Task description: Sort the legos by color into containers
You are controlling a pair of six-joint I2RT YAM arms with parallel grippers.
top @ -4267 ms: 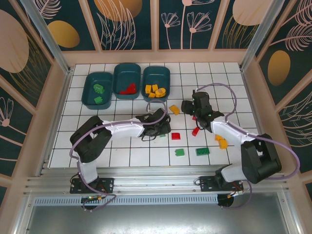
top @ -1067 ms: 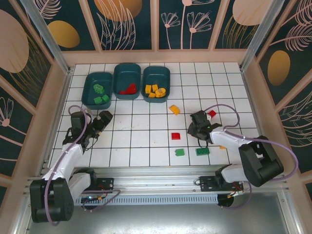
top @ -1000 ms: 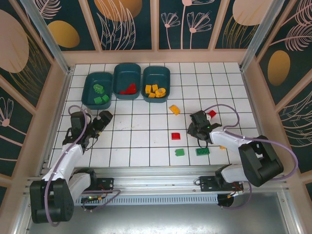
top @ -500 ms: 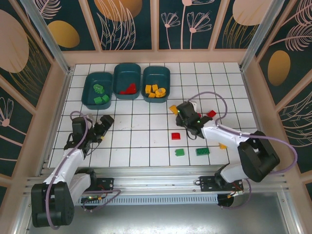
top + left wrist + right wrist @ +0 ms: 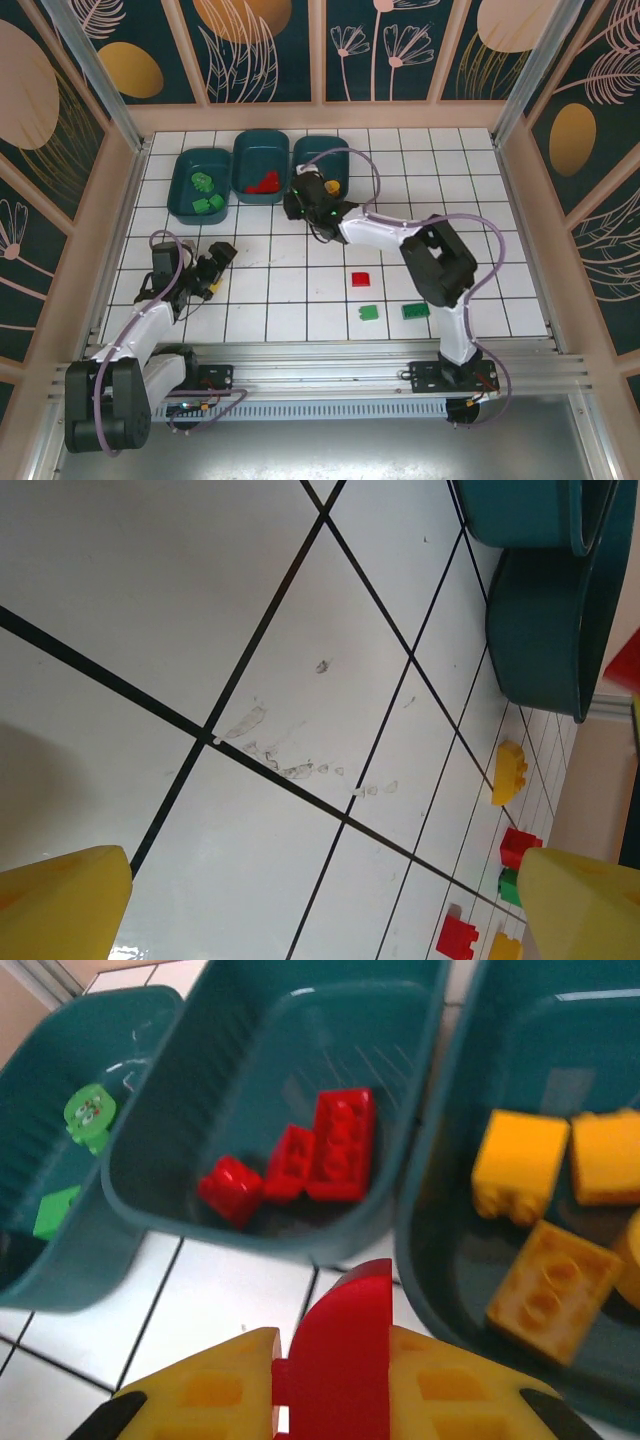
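- Grip: the right pincer (image 5: pixel 335 1365) is clamped on a small glossy red plastic brick (image 5: pixel 352 1305), which stands upright between its yellow pads (image 5: pixel 215 1385).
- Seen from above, this pincer sits far and left of centre on the white tiled surface (image 5: pixel 470 170), with its arm stretched across from the near right.
- Just beyond the held brick, three dark teal shallow plastic bins stand side by side in a row along the far side. The pincer hangs at their near edge, about where the middle bin (image 5: pixel 250 1040) and the right bin (image 5: pixel 430 1210) meet.
- The middle bin holds three red bricks (image 5: pixel 342 1145) that touch one another.
- The right bin holds several yellow-orange bricks (image 5: pixel 520 1165).
- The left bin (image 5: pixel 40 1090) holds a round green piece (image 5: pixel 88 1112) and two green bricks (image 5: pixel 55 1210).
- The left pincer (image 5: pixel 215 265) is over the near left of the surface, near of the left bin, with its jaws wide apart and empty. In its wrist view the yellow fingertips (image 5: pixel 60 905) sit at the two lower corners above bare tiles.
- Loose on the surface, near of centre and well apart from the bins, lie a loose red brick (image 5: pixel 361 279) and two loose green bricks (image 5: pixel 369 313), the second further right (image 5: pixel 415 310).
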